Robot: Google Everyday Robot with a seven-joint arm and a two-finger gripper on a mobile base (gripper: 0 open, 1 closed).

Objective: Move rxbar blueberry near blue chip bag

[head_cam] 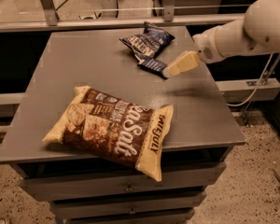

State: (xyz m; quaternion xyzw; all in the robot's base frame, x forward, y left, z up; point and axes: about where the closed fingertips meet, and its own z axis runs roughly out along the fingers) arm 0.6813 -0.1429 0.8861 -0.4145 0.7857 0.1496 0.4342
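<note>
Hovering pincer [169, 72], grip unclear, beside rxbar blueberry [151, 64], blue chip bag [147, 41], gray table [84, 69]

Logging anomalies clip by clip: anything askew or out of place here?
The brown Sea Salt bag lies skewed, one corner over the table's front edge. The claw is at the rxbar blueberry, beside the blue chip bag.
</note>
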